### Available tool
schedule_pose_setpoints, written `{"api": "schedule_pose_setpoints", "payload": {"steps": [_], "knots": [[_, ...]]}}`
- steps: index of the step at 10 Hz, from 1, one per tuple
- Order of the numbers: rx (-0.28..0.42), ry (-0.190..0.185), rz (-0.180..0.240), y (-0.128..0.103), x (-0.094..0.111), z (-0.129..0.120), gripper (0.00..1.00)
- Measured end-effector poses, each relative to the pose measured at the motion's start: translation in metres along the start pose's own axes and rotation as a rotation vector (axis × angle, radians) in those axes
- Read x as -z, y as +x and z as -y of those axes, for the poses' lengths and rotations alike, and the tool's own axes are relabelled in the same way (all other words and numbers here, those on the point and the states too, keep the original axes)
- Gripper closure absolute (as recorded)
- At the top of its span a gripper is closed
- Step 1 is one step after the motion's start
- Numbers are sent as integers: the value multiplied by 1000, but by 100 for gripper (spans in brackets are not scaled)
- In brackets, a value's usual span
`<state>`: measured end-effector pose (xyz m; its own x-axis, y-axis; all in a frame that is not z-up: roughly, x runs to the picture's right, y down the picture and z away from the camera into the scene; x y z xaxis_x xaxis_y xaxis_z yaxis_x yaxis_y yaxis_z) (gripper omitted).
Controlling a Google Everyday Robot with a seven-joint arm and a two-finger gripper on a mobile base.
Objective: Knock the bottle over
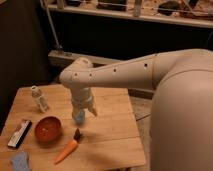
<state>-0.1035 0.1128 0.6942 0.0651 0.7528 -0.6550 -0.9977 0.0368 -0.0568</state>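
The bottle (39, 98) stands up near the back left of the wooden table (112, 137). The orange bowl (48, 129) sits in front of it, and only its plain orange inside shows. A carrot (67, 149) lies beside the bowl. The gripper (82, 115) hangs over the middle of the table, well apart from the bottle. I cannot tell if it is gripping anything.
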Motion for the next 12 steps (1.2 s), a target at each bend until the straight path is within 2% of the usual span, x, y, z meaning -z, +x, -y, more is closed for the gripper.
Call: {"api": "schedule_pose_setpoints", "payload": {"steps": [10,11,12], "knots": [[0,-1,1,0,1,0,35],[0,1,4,-1,4,-1,35],[7,3,20,-6,15,-6,35]]}}
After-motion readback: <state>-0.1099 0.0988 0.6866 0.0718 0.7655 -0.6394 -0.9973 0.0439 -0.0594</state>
